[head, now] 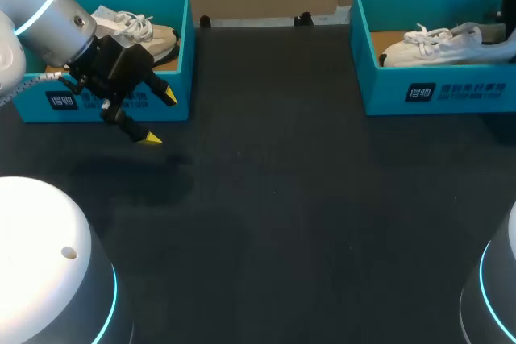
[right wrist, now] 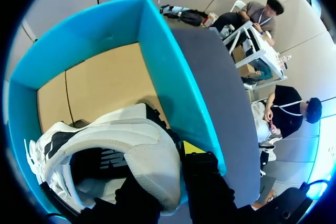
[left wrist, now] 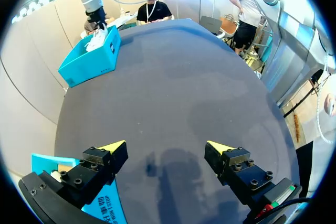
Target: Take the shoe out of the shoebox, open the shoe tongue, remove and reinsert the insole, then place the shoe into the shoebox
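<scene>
Shoe placement. Right gripper [right wrist: 169,174] clamped on heel of shoe [right wrist: 134,145], shoe lying in right box [head: 468,94]. Left gripper [head: 160,118] open, empty, before left box [head: 32,110]. Next move likely needs a release of the shoe in the box

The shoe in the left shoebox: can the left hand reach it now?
Probably yes: the left hand hangs open close to the left shoebox, which has no lid, and nothing covers the shoe.

White shoe [right wrist: 131,145] inside teal shoebox [right wrist: 176,72]
</scene>
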`<state>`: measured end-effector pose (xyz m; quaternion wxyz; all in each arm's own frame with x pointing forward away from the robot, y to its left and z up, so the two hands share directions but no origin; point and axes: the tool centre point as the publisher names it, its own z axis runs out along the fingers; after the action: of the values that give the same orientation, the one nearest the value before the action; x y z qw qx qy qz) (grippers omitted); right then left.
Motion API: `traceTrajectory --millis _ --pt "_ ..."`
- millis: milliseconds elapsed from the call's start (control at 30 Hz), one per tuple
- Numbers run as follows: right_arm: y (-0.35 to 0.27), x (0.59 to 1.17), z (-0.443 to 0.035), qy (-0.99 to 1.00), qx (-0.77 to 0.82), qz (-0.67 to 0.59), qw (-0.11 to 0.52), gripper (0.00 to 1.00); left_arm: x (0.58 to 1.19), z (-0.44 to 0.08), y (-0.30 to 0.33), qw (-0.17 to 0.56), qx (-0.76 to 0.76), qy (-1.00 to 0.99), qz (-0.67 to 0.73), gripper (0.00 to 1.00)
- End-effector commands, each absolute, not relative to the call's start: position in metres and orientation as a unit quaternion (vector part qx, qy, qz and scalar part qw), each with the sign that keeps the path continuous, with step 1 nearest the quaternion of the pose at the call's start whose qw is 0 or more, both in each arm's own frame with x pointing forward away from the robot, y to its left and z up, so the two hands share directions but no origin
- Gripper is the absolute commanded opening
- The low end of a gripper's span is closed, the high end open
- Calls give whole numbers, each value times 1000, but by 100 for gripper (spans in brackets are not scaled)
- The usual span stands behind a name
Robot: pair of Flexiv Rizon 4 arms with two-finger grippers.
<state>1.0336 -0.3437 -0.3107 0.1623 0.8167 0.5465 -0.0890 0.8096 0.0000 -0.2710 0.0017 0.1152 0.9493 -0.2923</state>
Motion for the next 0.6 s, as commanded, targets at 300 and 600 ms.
traceTrajectory --millis 300,600 --pt "-346 1021 -325 549 816 -90 155 0 809 -271 0 2 116 950 -291 100" --pt "-345 1018 -341 560 810 -97 147 0 809 -271 0 2 116 950 -291 100"
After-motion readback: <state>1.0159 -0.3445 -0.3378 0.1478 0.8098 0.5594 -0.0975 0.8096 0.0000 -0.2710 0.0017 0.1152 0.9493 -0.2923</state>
